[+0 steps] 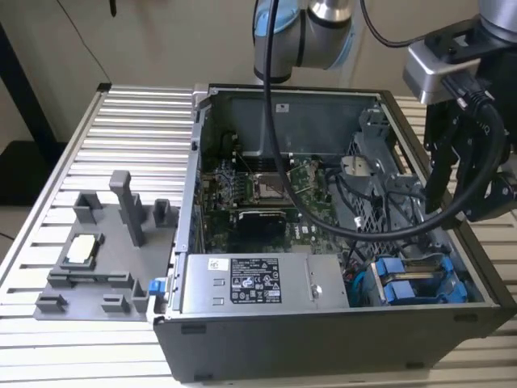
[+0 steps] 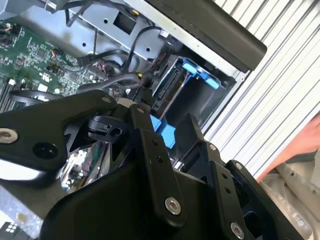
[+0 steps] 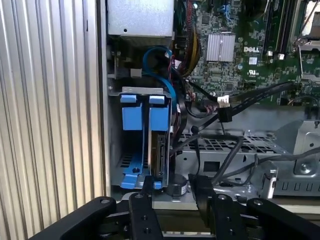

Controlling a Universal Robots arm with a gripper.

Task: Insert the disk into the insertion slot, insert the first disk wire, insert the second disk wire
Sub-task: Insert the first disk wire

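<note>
The disk point(image 3: 159, 152) stands on edge in its blue carrier point(image 3: 135, 112) inside the grey insertion slot point(image 3: 114, 145), in the case corner at the exterior view's right point(image 1: 412, 284). The second wrist view shows its connector end point(image 2: 167, 92). My black gripper point(image 3: 172, 192) hovers just above that end, open, with nothing between its fingers point(image 3: 147, 192). In the exterior view the gripper point(image 1: 443, 198) hangs over the case's right wall. A black wire with a white plug point(image 3: 223, 100) and a black plug point(image 3: 223, 116) lies loose over the perforated cage, apart from the disk. A blue cable point(image 3: 156, 52) loops beside the carrier.
The open computer case point(image 1: 323, 331) rests on a slatted aluminium table point(image 1: 137, 121). Inside are a silver power supply point(image 1: 250, 283), the green motherboard point(image 1: 266, 186) and thick black cables point(image 1: 380, 226). A grey fixture plate point(image 1: 97, 259) lies at the exterior view's left. A person's hand point(image 2: 306, 145) is beside the case.
</note>
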